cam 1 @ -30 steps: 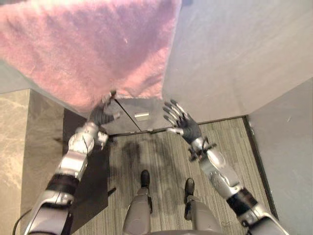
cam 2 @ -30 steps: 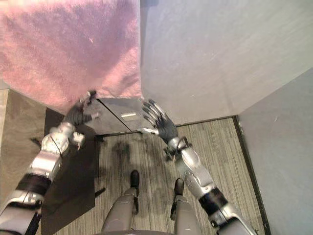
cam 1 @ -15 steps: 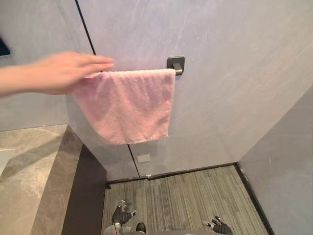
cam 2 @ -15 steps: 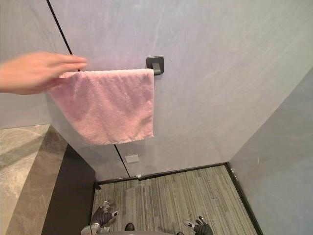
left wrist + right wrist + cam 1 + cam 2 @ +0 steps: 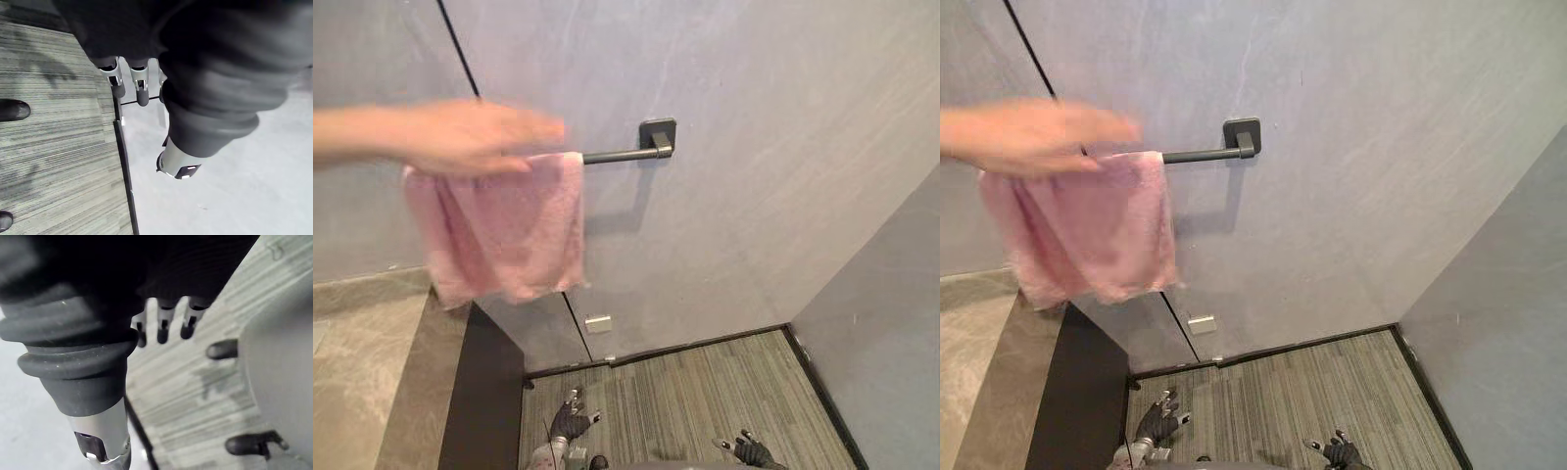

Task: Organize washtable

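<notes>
Person's hand (image 5: pixel 1038 137) sits on top of the pink towel (image 5: pixel 1087 230), blurred, grip unclear. Towel is bunched at the left end of the dark towel bar (image 5: pixel 1200 155). The bar's right stretch is bare up to the square wall mount (image 5: pixel 1242 135). Left hand (image 5: pixel 1157 423) and right hand (image 5: pixel 1339 452) are low over the striped floor (image 5: pixel 1273 387), well apart, fingers spread, holding nothing.

towel (image 5: pixel 499 235): plain soft pink
towel bar (image 5: pixel 622 155): dark grey, plain
wall (image 5: pixel 754 147): pale grey, faint lighter streaks, one thin black seam
floor (image 5: pixel 705 392): grey-brown, fine stripes
stone ledge (image 5: pixel 362 372): beige, marbled
side panel (image 5: pixel 489 392): black
left hand (image 5: pixel 570 423): silver fingers, dark tips, dark ribbed cover
right hand (image 5: pixel 751 452): same silver and dark
</notes>
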Robot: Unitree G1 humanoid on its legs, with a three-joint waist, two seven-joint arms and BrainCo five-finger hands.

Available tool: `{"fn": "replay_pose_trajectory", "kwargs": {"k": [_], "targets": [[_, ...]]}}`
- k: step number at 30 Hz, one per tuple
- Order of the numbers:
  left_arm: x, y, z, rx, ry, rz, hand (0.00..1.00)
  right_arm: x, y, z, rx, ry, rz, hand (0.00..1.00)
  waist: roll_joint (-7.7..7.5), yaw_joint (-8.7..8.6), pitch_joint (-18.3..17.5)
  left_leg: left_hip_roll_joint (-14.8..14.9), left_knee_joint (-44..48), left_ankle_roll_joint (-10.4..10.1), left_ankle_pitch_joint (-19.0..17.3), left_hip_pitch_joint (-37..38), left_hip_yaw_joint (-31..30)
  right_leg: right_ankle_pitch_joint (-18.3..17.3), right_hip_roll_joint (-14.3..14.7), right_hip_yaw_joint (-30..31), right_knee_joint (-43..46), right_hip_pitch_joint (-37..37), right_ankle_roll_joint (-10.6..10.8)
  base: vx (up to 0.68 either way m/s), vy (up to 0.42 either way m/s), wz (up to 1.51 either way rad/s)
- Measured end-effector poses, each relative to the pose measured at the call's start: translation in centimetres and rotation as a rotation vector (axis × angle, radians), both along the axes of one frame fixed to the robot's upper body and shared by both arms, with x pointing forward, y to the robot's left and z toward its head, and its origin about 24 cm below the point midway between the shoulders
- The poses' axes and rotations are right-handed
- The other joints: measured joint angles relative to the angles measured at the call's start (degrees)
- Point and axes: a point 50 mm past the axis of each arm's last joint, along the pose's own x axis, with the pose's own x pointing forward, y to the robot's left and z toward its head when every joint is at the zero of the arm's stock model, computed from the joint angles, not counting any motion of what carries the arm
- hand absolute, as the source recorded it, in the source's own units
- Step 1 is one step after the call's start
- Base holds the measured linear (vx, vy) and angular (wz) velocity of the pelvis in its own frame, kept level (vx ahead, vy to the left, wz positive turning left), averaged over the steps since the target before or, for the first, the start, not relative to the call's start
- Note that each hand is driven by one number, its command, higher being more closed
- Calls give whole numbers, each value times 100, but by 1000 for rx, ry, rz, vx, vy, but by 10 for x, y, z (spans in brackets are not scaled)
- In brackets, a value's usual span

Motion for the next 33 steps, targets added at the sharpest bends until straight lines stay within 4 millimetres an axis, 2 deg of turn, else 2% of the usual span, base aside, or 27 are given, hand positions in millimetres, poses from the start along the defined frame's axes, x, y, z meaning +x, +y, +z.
{"fn": "replay_pose_trajectory", "kwargs": {"k": [4,10,13,15,16,18,21,23,24,26,27,29,31,33], "targets": [[9,2,8,0,-51,3,0,13,4,3,9,-32,7,0,-2,-75,6,-4,0,1,-2,28,-4,0,-3,-2,-4,12,0,40,-7,-2],[15,-1,17,-20,-103,3,0,14,9,3,16,-40,40,0,-1,-78,37,2,-2,12,-11,92,2,-16,-7,12,33,9,-2,-54,-2,-3],[16,2,29,-15,-159,18,0,28,16,18,32,-168,68,0,-5,-84,94,8,-3,-18,-34,76,7,-62,-5,19,27,-10,-4,-82,2,-1],[23,9,45,23,-238,47,0,53,21,44,50,-364,72,0,-8,-81,114,22,-3,-1,-48,50,24,-62,-4,22,33,-51,-5,-66,0,0],[25,10,50,36,-263,54,0,59,22,52,54,-415,73,0,-7,-77,114,22,-3,-1,-48,33,28,-63,-4,19,34,-69,-5,-43,-2,1],[31,18,72,89,-364,89,0,84,30,87,85,-620,88,0,-14,-77,131,25,20,-1,-48,-63,46,-60,-7,-1,29,-145,-7,0,0,0],[37,23,106,220,-522,89,0,103,47,144,170,-926,145,0,-65,-71,220,56,168,18,-69,-173,-22,-21,-31,-142,46,-110,-1,60,-23,17],[40,25,121,258,-600,108,0,107,56,165,207,-1030,178,0,-97,-60,289,72,339,27,-115,-276,-89,-27,-34,-212,98,-91,-8,66,-18,24],[41,30,133,284,-657,158,0,109,65,183,239,-1119,210,0,-112,-57,408,88,479,13,-170,-365,-182,-47,-61,-331,150,-83,-23,54,-11,27],[41,37,145,311,-709,229,0,109,72,200,266,-1191,233,0,-113,-46,534,101,615,4,-225,-468,-291,-94,-60,-447,219,-91,-41,31,-18,33],[38,46,154,353,-745,320,0,108,79,213,290,-1253,253,0,-103,-2,667,103,651,0,-235,-491,-380,-195,-69,-553,339,-93,-48,13,-28,37],[34,57,163,394,-776,417,0,105,82,221,307,-1298,258,0,-85,83,760,98,734,-7,-272,-548,-511,-297,-82,-681,471,-91,-62,7,-28,42],[21,72,172,485,-787,533,0,103,87,225,325,-1316,269,0,-84,109,777,83,785,-9,-287,-619,-668,-431,-108,-863,626,-106,-72,14,-28,46],[3,90,183,612,-796,664,0,102,92,226,347,-1317,279,0,-85,242,784,62,814,-21,-296,-665,-814,-565,-137,-1020,773,-108,-81,23,-25,37]]}}
